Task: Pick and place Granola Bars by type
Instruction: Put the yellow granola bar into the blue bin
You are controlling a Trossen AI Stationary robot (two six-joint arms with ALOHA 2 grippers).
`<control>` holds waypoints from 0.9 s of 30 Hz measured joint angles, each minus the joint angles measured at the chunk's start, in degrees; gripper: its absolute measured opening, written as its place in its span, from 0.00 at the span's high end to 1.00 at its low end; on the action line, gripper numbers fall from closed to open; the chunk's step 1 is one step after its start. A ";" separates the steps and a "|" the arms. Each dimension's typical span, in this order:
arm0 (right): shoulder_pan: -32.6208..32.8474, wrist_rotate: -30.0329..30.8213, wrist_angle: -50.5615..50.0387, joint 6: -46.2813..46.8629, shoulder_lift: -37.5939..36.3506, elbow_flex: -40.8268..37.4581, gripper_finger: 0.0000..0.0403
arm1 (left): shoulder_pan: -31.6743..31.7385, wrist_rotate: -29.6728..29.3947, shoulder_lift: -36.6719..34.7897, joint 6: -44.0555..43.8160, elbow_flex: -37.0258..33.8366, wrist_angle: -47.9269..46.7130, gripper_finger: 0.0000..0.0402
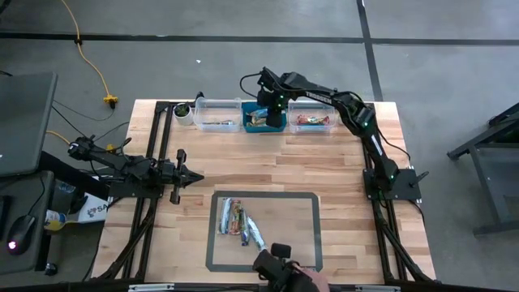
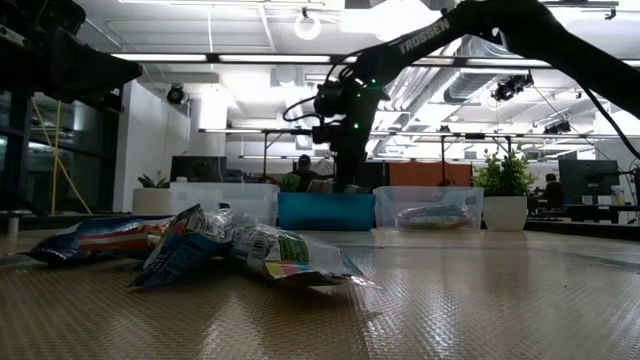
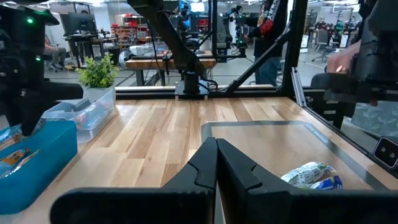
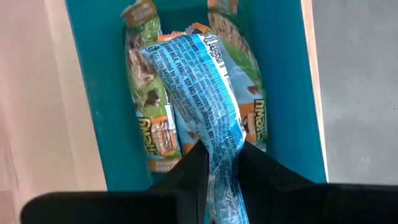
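Granola bars (image 1: pixel 242 223) lie in a loose heap inside the grey taped frame (image 1: pixel 316 219) at the near edge of the tabletop (image 1: pixel 268 162); the low view shows their crinkled wrappers overlapping, one blue-and-red pack off to the side and a green-labelled one nearest the camera. Just nearer than the frame, at the tabletop's edge, a person's hand (image 1: pixel 304 278) shows beside a dark object I cannot identify. Farther in, the left pincer (image 1: pixel 195 176) hangs over bare wood on the left side, well apart from the heap, its fingers pressed together with nothing between them, as the left wrist view confirms. Along the far edge stand three bins in a row: a clear bin (image 1: pixel 217 115) with a bar in it, a blue bin (image 1: pixel 261 118) in the middle, and another clear bin (image 1: pixel 315 119) holding red-orange bars. A small potted plant (image 1: pixel 184 111) stands just beside the first clear bin. The right pincer (image 4: pixel 219 163) hangs over the blue bin, fingers nearly closed and clamped on the end of a light-blue bar (image 4: pixel 199 81), which dangles above the other bars (image 4: pixel 149 106) already lying in that bin. Whether the held bar touches those beneath it cannot be told.
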 joint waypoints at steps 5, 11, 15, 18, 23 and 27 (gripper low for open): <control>0.00 -3.43 -0.07 -1.64 -0.02 0.00 0.85 | -0.01 0.00 -0.01 0.00 0.00 0.02 1.00; 0.15 -3.26 0.01 -2.64 -0.02 0.00 0.85 | 0.00 0.00 -0.01 0.00 -0.01 0.00 1.00; 0.15 -3.81 0.00 -3.02 -0.04 0.00 0.83 | -0.01 0.00 0.00 0.00 -0.02 0.02 1.00; 0.15 -4.29 0.03 -3.04 -0.09 0.00 0.78 | 0.01 0.00 0.00 0.00 0.00 0.00 1.00; 0.15 -3.88 -0.05 -3.04 -0.14 0.00 0.68 | -0.01 0.00 0.00 0.00 -0.01 0.01 1.00; 0.28 -3.03 -1.07 -3.04 -0.35 0.35 0.61 | 0.00 0.00 -0.01 0.00 0.00 0.00 1.00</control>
